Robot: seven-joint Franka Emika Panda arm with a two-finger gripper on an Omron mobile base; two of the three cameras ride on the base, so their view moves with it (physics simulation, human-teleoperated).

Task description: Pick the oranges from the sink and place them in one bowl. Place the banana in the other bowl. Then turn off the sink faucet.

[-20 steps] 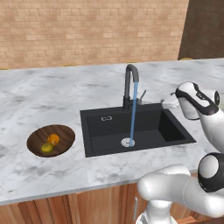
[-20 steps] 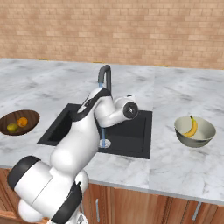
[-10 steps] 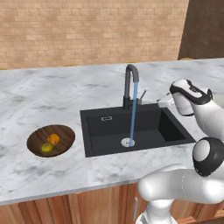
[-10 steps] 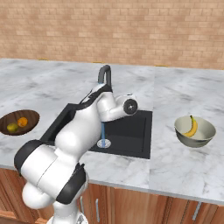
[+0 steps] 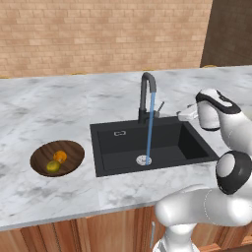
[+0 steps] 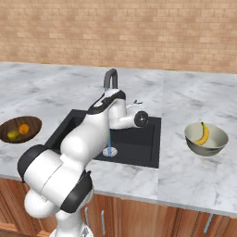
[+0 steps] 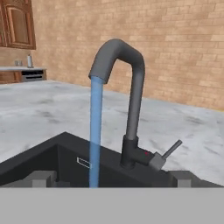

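I see the end effector [image 7: 111, 180] released, fingers spread, facing the sink faucet [image 7: 131, 109], whose water runs into the sink [image 5: 123, 147]. Both oranges [image 5: 56, 161] lie in the wooden bowl [image 5: 74, 152] on the bench [image 5: 49, 108]; the banana [image 6: 202, 135] rests in the pale bowl [image 6: 217, 146].

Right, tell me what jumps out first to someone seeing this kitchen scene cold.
The blue stream of water pouring from the dark gooseneck faucet into the black sink catches the eye first. Next, the white arm reaches toward the faucet's side lever, its gripper open. Both oranges sit in the wooden bowl left of the sink; the banana lies in the pale bowl to its right.
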